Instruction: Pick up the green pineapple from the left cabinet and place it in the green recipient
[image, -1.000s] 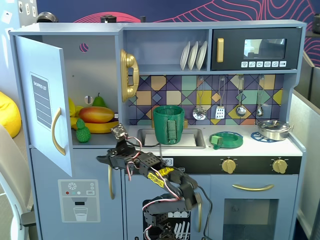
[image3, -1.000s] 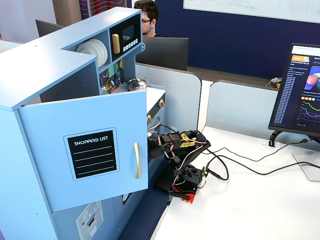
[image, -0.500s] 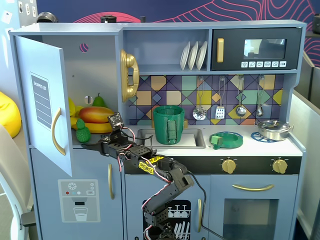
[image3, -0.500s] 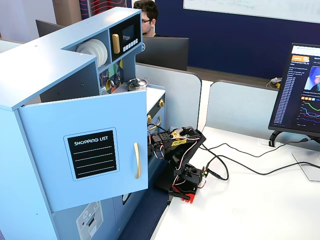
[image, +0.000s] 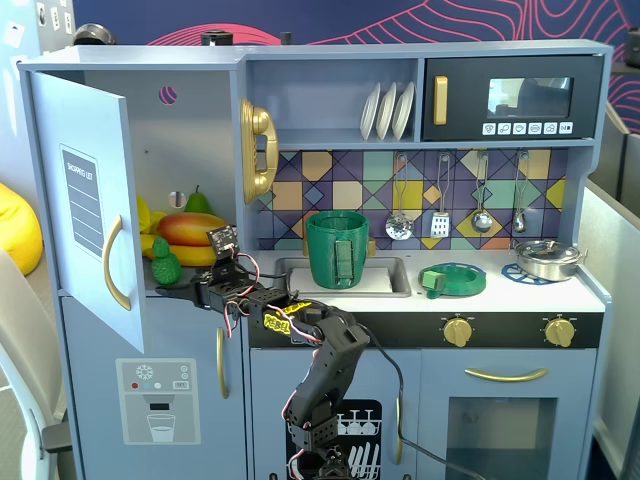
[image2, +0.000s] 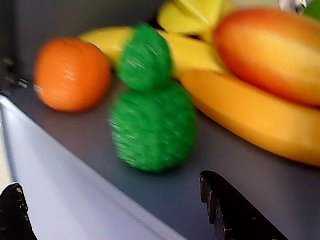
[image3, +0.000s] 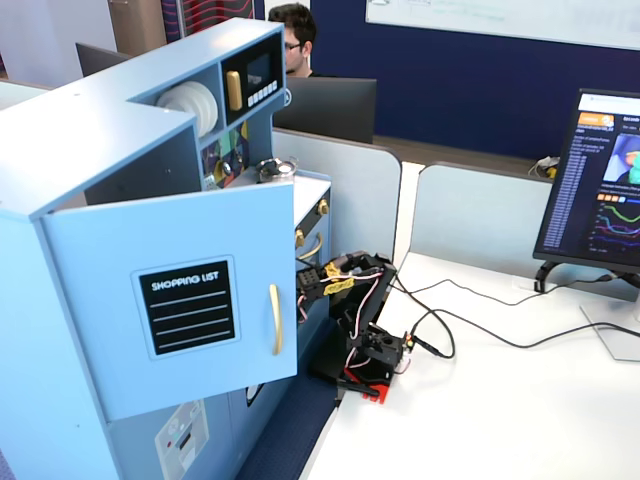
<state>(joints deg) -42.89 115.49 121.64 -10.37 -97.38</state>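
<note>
The green pineapple (image: 165, 264) stands upright at the front of the left cabinet's (image: 190, 150) shelf, whose door (image: 85, 205) is swung open. In the wrist view the pineapple (image2: 152, 125) is just ahead of the jaws, beyond the shelf's front edge. My gripper (image: 172, 291) is open and empty at the shelf edge, just below and in front of the pineapple; in the wrist view the gripper (image2: 109, 185) has one finger at each lower corner. The green recipient (image: 338, 248) stands upright in the sink. In the other fixed view the door (image3: 170, 300) hides the gripper.
An orange (image2: 72, 74), bananas (image2: 250, 115) and a mango (image2: 270, 50) lie close around the pineapple; a green pear (image: 198, 203) is behind. A flat green dish (image: 452, 279) and a metal pot (image: 548, 259) sit on the counter. The arm (image3: 352, 300) stands before the kitchen.
</note>
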